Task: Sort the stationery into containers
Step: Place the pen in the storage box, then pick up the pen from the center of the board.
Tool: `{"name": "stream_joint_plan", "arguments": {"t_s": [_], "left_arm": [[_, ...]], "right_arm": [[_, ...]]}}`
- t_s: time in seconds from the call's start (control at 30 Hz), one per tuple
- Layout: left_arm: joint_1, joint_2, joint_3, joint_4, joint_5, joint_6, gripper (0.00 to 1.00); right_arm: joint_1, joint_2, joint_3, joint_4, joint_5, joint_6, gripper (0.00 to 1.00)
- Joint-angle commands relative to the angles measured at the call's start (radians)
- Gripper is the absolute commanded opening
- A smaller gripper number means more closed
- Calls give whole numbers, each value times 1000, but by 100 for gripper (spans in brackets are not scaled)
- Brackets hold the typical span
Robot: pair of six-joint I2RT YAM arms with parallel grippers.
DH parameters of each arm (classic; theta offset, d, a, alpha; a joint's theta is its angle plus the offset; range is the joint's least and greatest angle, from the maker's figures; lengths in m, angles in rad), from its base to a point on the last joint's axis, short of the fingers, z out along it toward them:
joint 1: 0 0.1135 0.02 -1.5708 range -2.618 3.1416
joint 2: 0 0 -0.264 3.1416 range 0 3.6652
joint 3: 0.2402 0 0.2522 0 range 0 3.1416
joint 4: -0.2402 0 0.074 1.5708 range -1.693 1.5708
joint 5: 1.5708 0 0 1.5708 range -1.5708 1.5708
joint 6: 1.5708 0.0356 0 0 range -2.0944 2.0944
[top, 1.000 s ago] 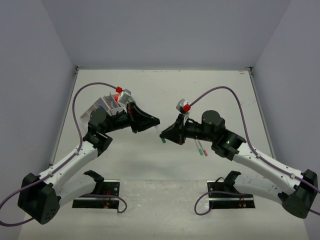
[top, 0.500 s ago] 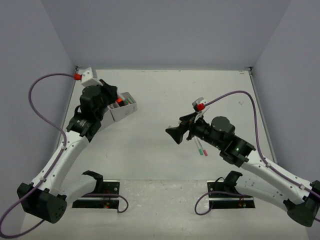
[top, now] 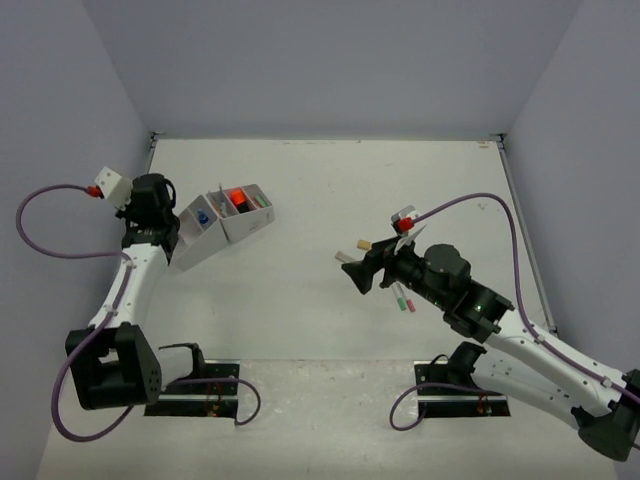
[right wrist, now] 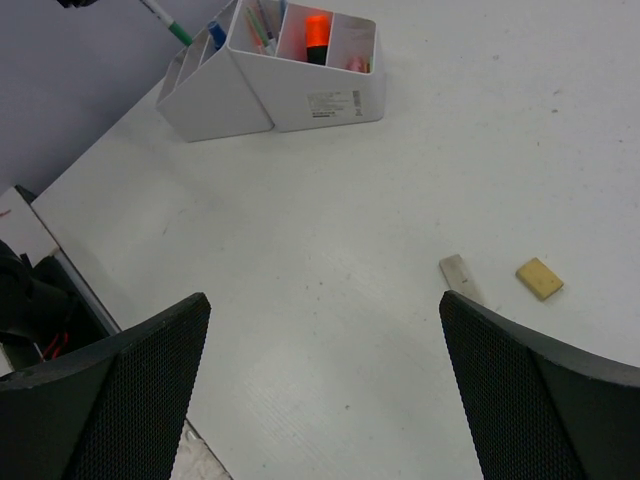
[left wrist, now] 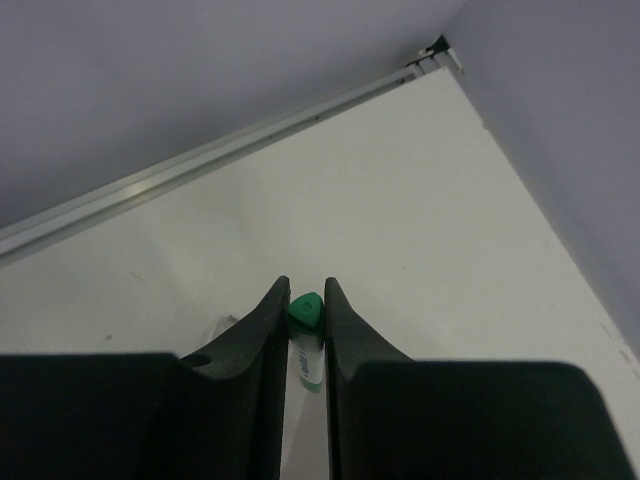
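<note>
Two changes: left gripper (left wrist: 303,286), pinching green-capped white pen (left wrist: 305,314), now reaches white compartmented plastic trays (right wrist: 300,100); right gripper (right wrist: 318,300) has sprung wide, empty. Drop-off likely next.

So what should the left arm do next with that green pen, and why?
Probably ease the green pen down into a compartment of the containers. The left gripper is shut on it, its tip hangs near their edge, and they already hold an orange marker.
</note>
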Motion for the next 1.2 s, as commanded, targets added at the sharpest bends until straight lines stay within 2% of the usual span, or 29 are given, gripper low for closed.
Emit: {"name": "stream_joint_plan", "arguments": {"t_s": [0.0, 0.3, 0.33, 0.37, 0.4, 0.43, 0.47, 0.53, 0.67, 0.73, 0.8, 0.83, 0.9, 0.93, 0.97, 1.07, 1.17], "left_arm": [[5, 64, -48, 176, 20, -47, 0], [5, 133, -77, 201, 115, -3, 0], [5, 143, -77, 201, 115, 0, 7], [5, 154, -56, 172, 137, 0, 29], [5, 157, -45, 155, 155, 0, 44], [5, 154, -43, 149, 169, 0, 53], [5, 142, -44, 148, 170, -2, 54], [5, 92, -47, 146, 184, -3, 66], [5, -19, 12, 37, 243, 3, 74], [5, -149, 9, 16, 291, 11, 77], [3, -288, -6, 7, 372, 22, 78], [3, -324, -15, 10, 430, 22, 80], [3, -409, -42, 27, 576, 34, 84], [2, -413, -43, 27, 580, 47, 85], [0, -407, -23, -14, 678, 63, 86], [-1, -407, -21, -47, 843, 123, 88], [-1, -424, -18, -106, 909, 180, 89]], "right_arm": [[1, 27, 6, 31, 8, -5, 99], [-6, 109, 32, 32, 48, 17, 99], [-6, 119, 35, 31, 63, 25, 99], [-12, 134, 42, 7, 93, 43, 99], [-28, 150, 52, -22, 116, 63, 99], [-51, 168, 66, -52, 132, 82, 99], [-54, 182, 76, -55, 135, 91, 99], [-114, 240, 103, -126, 114, 123, 99], [-210, 336, 176, -299, 83, 178, 97], [-223, 379, 208, -383, 158, 197, 90], [-239, 434, 242, -471, 211, 215, 78], [-245, 470, 248, -502, 224, 218, 68], [-258, 518, 267, -529, 226, 232, 58], [-262, 539, 271, -538, 223, 233, 54], [-266, 571, 274, -546, 226, 236, 51], [-272, 647, 279, -560, 218, 235, 45], [-275, 696, 266, -566, 197, 249, 43]]}}
